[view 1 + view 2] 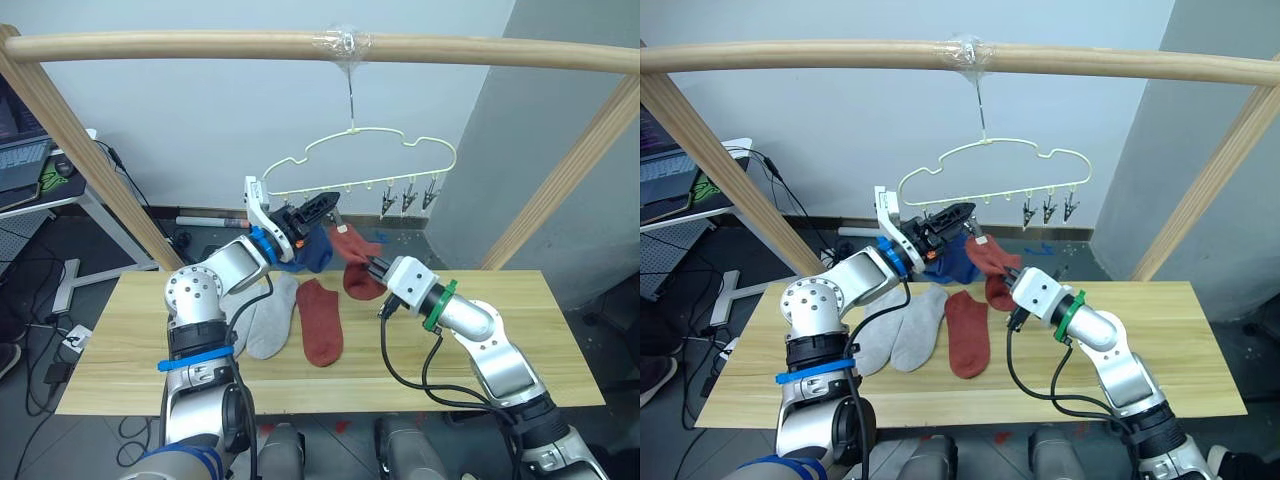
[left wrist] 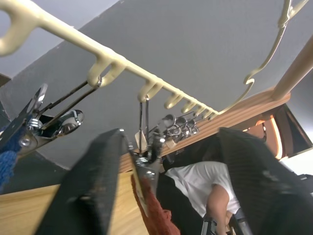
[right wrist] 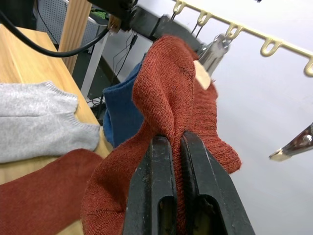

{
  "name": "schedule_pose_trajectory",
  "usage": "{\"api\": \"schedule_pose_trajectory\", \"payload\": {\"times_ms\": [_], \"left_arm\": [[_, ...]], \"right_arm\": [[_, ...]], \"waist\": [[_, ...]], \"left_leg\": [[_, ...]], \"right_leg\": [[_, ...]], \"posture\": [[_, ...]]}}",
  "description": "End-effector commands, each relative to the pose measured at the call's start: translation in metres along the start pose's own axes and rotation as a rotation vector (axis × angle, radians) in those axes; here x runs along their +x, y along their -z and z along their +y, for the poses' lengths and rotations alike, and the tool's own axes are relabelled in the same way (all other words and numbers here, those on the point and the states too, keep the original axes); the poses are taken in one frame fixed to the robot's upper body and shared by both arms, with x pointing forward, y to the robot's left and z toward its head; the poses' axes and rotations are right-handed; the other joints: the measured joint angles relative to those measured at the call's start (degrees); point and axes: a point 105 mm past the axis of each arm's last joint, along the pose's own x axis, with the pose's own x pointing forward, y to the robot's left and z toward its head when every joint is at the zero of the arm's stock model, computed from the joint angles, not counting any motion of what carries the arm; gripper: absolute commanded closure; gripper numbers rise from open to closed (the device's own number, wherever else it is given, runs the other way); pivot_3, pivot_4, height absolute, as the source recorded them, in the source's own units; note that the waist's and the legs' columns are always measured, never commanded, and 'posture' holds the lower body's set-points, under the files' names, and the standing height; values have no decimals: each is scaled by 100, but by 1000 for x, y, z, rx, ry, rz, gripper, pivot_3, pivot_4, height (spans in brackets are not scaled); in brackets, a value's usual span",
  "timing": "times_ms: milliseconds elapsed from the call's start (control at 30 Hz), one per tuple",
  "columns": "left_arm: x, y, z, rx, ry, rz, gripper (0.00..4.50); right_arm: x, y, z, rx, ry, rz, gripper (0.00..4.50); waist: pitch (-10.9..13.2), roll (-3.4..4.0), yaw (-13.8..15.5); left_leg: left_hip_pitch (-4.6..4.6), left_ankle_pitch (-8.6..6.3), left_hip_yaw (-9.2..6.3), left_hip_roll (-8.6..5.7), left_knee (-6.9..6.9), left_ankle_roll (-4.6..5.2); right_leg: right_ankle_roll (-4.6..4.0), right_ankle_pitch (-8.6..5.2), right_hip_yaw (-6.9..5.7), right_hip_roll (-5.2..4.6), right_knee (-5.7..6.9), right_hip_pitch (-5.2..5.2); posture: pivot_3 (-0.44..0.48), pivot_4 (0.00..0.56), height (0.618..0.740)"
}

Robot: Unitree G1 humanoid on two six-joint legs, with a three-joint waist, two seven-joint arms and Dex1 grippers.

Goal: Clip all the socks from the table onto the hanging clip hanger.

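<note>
Right wrist view: right end effector (image 3: pixel 176 147) pinches rust sock (image 3: pixel 168 98) beside clip (image 3: pixel 213 49).

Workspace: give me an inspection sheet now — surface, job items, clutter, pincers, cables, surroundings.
Surface: wood table, level.
Job items: hanger hangs from the pole; blue sock hangs on it; a red sock is at a clip; another red sock and grey socks lie on the table.
Clutter: nothing seen.
Pincers: left pincer open around a clip; right pincer shut on the raised red sock.
Cables: black cables on both arms.
Surroundings: desk with laptop, floor cables, grey wall.
</note>
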Motion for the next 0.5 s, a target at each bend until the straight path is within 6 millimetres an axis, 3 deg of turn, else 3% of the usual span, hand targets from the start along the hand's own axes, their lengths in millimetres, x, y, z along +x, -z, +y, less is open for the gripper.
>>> {"api": "schedule_pose_trajectory", "payload": {"times_ms": [33,100,200,333,433,500], "left_arm": [[-16,-8,-12,38,22,-15,61],[-29,-2,-5,67,-38,16,61],[-49,6,4,93,-102,54,0],[-62,17,2,142,-123,94,0],[-67,15,1,168,-137,67,0],[-72,15,0,297,-163,96,0]], "right_arm": [[5,-5,-5,25,24,-33,4500],[10,-2,-6,92,39,-32,4500],[17,5,-6,215,57,-23,3684],[16,18,-3,277,53,16,2304],[12,24,-3,305,59,42,1181],[6,31,-7,394,115,75,454]], "waist": [[0,0,-9],[0,0,-13],[0,0,1],[0,-1,114],[0,-1,186],[0,-1,215]], "left_leg": [[1,0,-1,0,-2,0],[1,0,-1,1,-2,0],[4,0,-2,2,-4,0],[2,0,-3,2,-1,0],[-1,0,-3,0,0,0],[-1,0,-3,0,0,0]], "right_leg": [[0,0,0,0,0,0],[0,0,0,0,2,0],[-2,0,1,0,4,0],[-12,-6,0,0,2,0],[-31,-16,-1,-1,1,0],[-33,-17,-1,-1,1,0]], "posture": [[23,148,740],[33,148,740],[56,150,740],[67,152,740],[78,156,740],[99,164,740]]}}
